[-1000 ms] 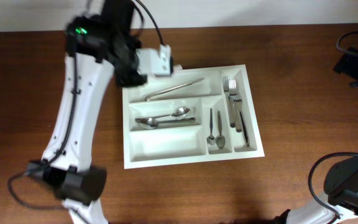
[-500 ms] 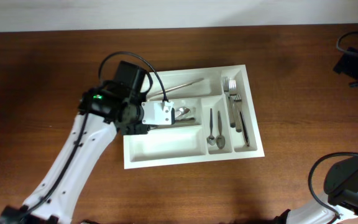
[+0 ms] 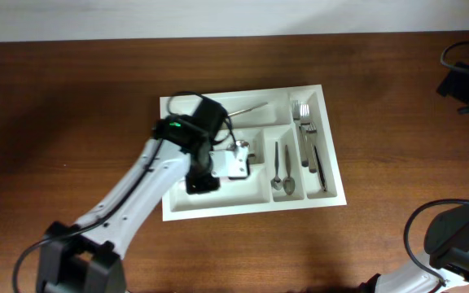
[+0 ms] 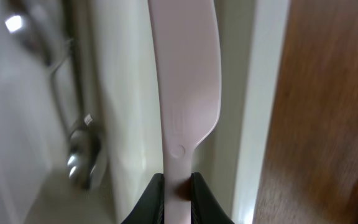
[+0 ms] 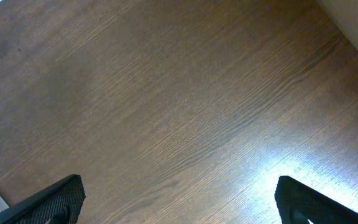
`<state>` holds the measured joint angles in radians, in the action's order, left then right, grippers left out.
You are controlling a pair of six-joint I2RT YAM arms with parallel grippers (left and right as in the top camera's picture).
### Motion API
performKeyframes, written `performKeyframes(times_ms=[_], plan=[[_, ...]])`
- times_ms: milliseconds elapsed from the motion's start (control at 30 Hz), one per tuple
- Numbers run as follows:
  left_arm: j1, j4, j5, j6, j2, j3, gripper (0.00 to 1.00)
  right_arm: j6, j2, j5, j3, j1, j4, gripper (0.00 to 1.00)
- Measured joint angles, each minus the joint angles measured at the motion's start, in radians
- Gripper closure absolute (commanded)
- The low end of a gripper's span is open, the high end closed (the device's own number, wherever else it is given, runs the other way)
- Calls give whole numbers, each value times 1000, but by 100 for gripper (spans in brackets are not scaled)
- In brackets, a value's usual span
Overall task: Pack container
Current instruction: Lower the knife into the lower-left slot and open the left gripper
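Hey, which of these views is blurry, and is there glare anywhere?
Left wrist view: metal cutlery at left is smeared, while the pale plastic utensil in the left gripper looks fairly sharp. Right wrist view: sharp, with a bright glare patch on the wooden table, lower right. Overhead view: evenly lit, no glare on the container.

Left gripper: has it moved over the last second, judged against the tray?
Yes. Overhead, the left gripper, shut on a white plastic knife, went from the container's far-left corner toward its near side and now sits over the wide compartments.
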<state>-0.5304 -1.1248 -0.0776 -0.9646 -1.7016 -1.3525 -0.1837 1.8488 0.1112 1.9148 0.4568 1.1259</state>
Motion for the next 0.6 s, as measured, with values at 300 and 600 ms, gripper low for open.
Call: performKeyframes(times_ms=[300, 600], plan=[[-29, 20, 53, 0, -151, 0, 98, 0, 0, 0, 0, 0, 0, 1], [-32, 19, 97, 48, -190, 0, 1, 0, 0, 0, 0, 0, 0, 1]])
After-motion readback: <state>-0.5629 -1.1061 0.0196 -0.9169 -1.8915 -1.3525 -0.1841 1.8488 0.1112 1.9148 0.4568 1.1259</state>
